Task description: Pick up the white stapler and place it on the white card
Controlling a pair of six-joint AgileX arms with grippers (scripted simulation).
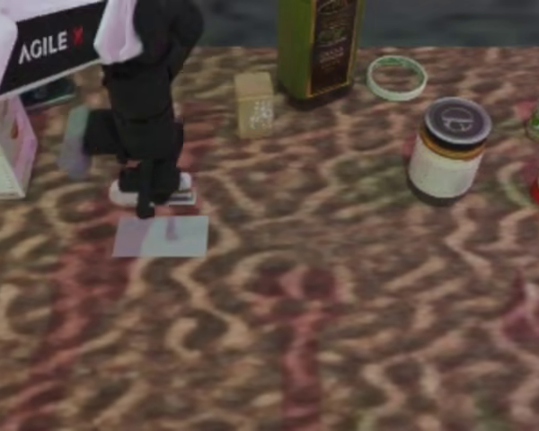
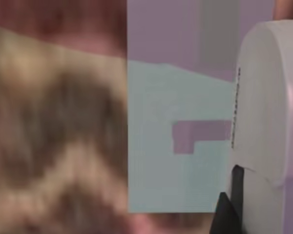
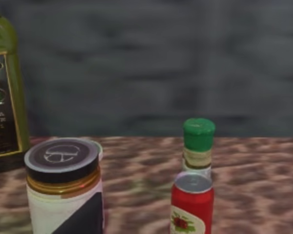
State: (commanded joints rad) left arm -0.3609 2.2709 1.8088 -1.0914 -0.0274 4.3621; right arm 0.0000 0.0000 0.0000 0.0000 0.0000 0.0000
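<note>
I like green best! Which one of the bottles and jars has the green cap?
The small bottle behind the red can, at the table's right edge. The jar has a dark lid, and the big green bottle's cap is only partly in view.

Soft, even light falls across the patterned table (image 1: 341, 314) from above, casting only faint shadows beside the jar (image 1: 447, 148) and dark bottle (image 1: 319, 45). The left wrist view is heavily blurred at close range; the backdrop wall (image 3: 161, 58) sits dim and hazy.
</note>
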